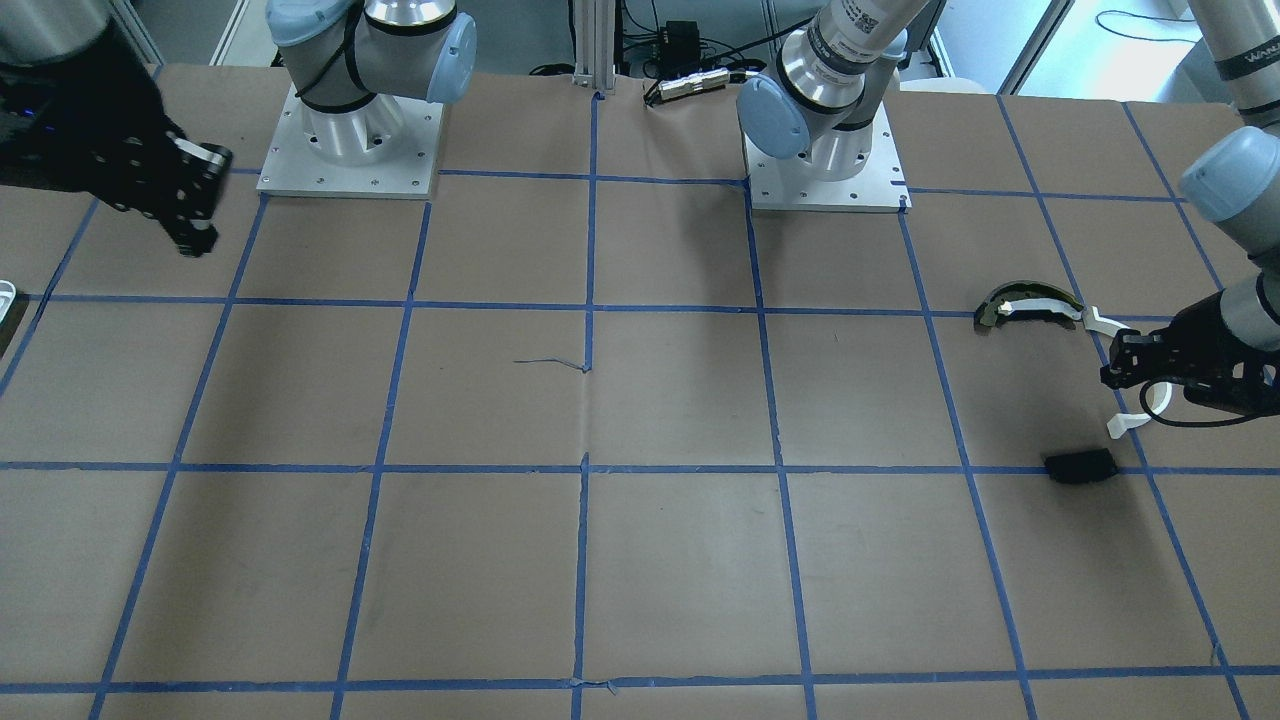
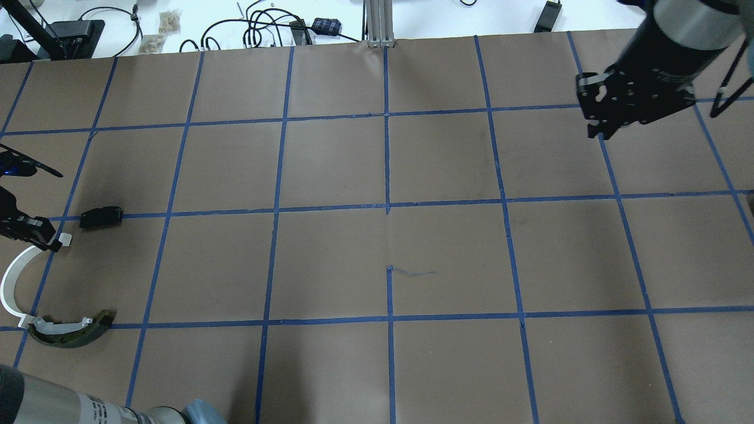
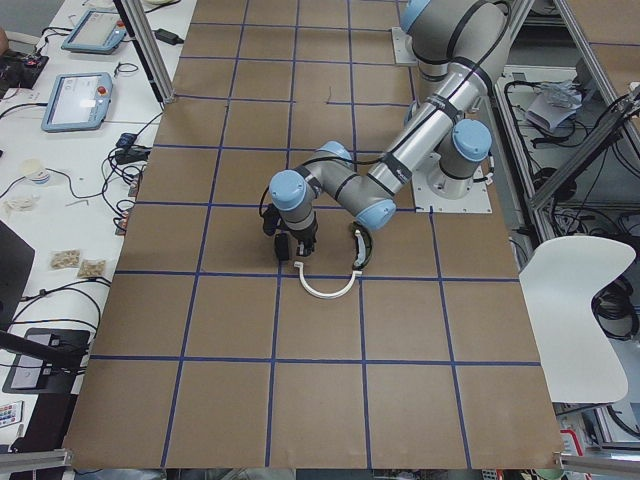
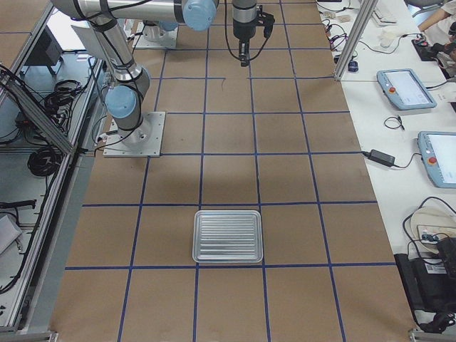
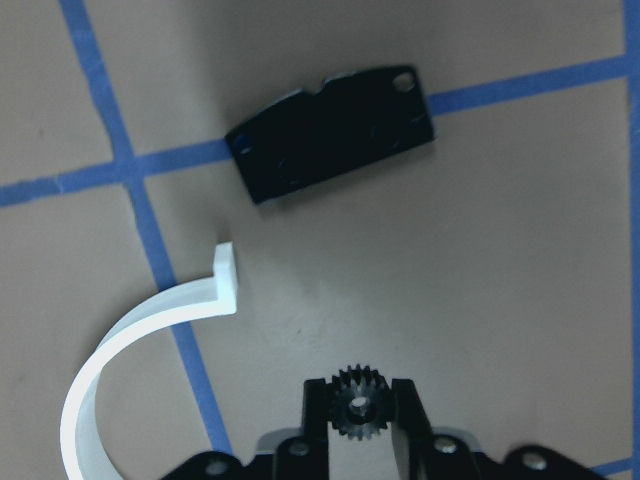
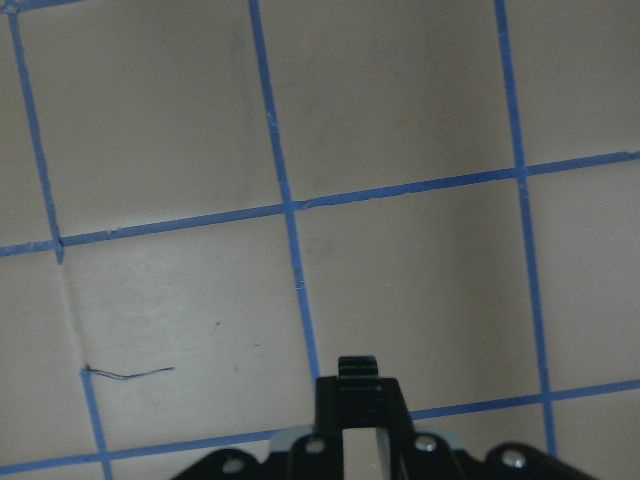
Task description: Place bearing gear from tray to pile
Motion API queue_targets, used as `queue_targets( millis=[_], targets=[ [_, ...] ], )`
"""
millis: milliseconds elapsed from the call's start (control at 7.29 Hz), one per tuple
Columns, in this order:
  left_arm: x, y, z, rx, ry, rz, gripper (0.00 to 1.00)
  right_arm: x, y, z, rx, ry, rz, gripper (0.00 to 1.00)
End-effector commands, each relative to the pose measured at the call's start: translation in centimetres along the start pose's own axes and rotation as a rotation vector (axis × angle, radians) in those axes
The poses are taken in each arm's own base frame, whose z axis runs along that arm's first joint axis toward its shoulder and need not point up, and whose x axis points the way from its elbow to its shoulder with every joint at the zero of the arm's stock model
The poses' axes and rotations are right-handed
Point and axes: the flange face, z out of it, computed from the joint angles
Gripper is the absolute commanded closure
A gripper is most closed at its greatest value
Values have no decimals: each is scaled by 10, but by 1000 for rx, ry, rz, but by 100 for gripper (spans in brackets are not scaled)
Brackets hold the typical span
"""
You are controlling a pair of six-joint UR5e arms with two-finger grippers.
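One bearing gear (image 5: pixel 358 408) was clamped between the fingers of the L gripper (image 5: pixel 358 395), held over the table at the pile; white half-ring arc (image 5: pixel 130 340) lay w/ its squared end just beside the gripper; black plate (image 5: pixel 335 130) lay near, across a blue tape line; dark curved piece (image 2: pixel 70 330) w/ pale band lay at the arc's other end; R gripper (image 6: pixel 358 385) hung well apart, fingers closed on a small black piece; tray (image 4: pixel 228 236) sat toward the robot's right end.
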Motion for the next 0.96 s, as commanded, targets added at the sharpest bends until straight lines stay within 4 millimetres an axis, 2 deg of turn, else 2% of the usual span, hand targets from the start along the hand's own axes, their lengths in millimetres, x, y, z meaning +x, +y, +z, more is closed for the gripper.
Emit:
queue_targets(
  millis=[0, 137, 274, 411, 549, 686, 823],
  targets=[
    [-11, -8, 35, -10, 25, -18, 100, -119, 6, 39, 67, -52, 53, 84],
    [-11, -10, 42, -16, 34, -19, 100, -163, 5, 68, 83, -73, 44, 86],
    [-11, -12, 45, -20, 38, -38, 100, -196, 7, 107, 90, -84, -22, 85],
    [-10, -12, 46, -24, 39, -61, 79, -221, 13, 147, 61, -71, -97, 85],
    [-10, -12, 46, -24, 39, -79, 16, -240, 16, 184, 50, -71, -131, 85],
    [-9, -12, 44, -19, 39, -78, 2, -259, 16, 221, 73, -79, -178, 82],
    [-7, -12, 37, -18, 27, -73, 0, -273, 22, 235, 91, -86, -206, 69]
  ],
)
